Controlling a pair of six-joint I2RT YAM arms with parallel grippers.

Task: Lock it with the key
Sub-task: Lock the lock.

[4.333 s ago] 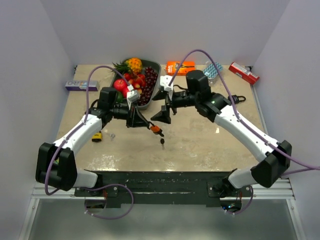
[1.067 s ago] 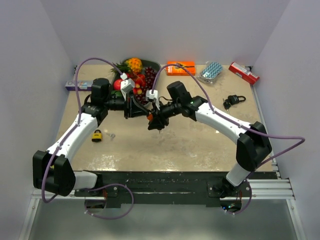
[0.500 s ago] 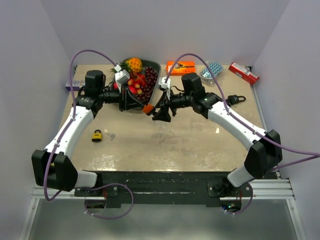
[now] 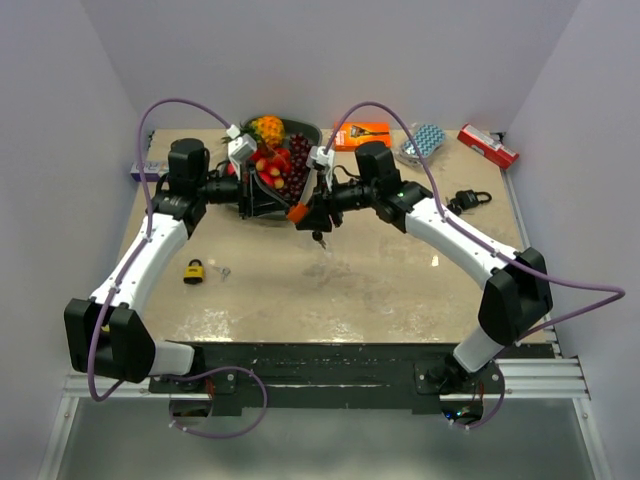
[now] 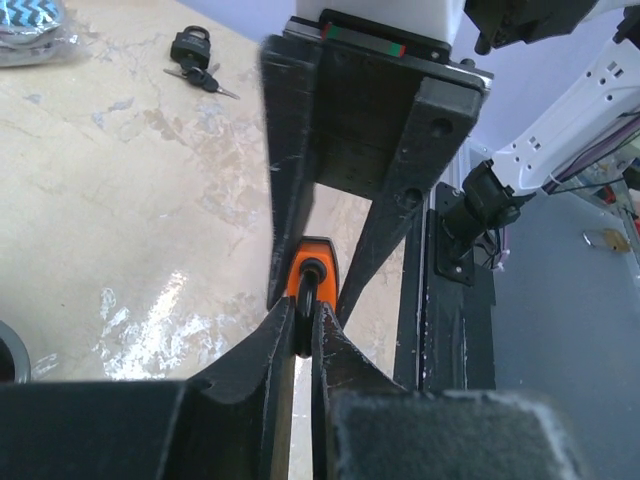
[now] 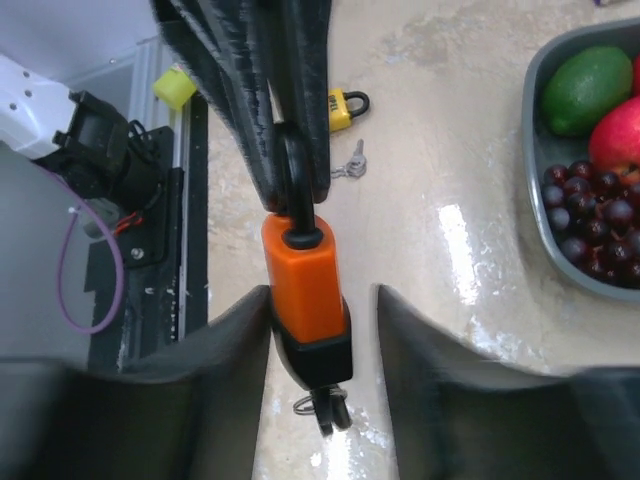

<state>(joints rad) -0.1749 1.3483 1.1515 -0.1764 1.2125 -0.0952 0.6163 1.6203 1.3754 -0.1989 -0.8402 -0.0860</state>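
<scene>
Nearest on the worktop (image 4: 400, 290), to the left, a yellow padlock (image 4: 194, 270) lies with a small key (image 4: 222, 271) just beside it, both untouched.

Further in, above the middle of the worktop, the two arms meet. The left tool (image 5: 300, 335) is pinched narrow on the black shackle (image 6: 293, 190) of the orange padlock (image 6: 300, 285), which hangs clear of the surface. The padlock's own key (image 6: 327, 408) sits in the underside of the body, its ring dangling. The right tool (image 6: 320, 340) stands part-open around the lower body. One finger is close against the orange side, the other is visibly apart, and it grips nothing. Whether the shackle is pressed home I cannot tell.

The step in hand looks like the right tool lining up on the key. It seems set too high, bracketing the body rather than the key head. The next move probably calls for dropping slightly, closing on the key head, and twisting the wrist while the left tool holds the shackle steady. A slack pinch could slip off the small head or swing the padlock.

Off to the right lies a black padlock (image 4: 465, 202). Farthest back is the fruit tray (image 4: 312, 133).
</scene>
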